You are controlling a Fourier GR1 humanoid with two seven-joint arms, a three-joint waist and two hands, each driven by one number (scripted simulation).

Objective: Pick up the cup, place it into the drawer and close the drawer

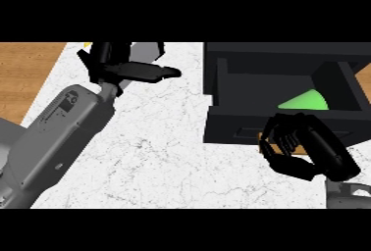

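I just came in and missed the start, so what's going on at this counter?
A robot is putting a cup away. The green cup already lies inside the open black drawer. The right hand is at the drawer's front with curled fingers, holding nothing that shows. The left hand is raised over the white counter, away from the drawer. The drawer is not yet closed.

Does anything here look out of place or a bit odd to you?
Nothing looks spilled or broken. The drawer stands open with a green cup inside; only part of it shows, so I cannot tell if it is upright. The right hand is at the drawer's front, fingers curled. The left hand is over the marble counter.
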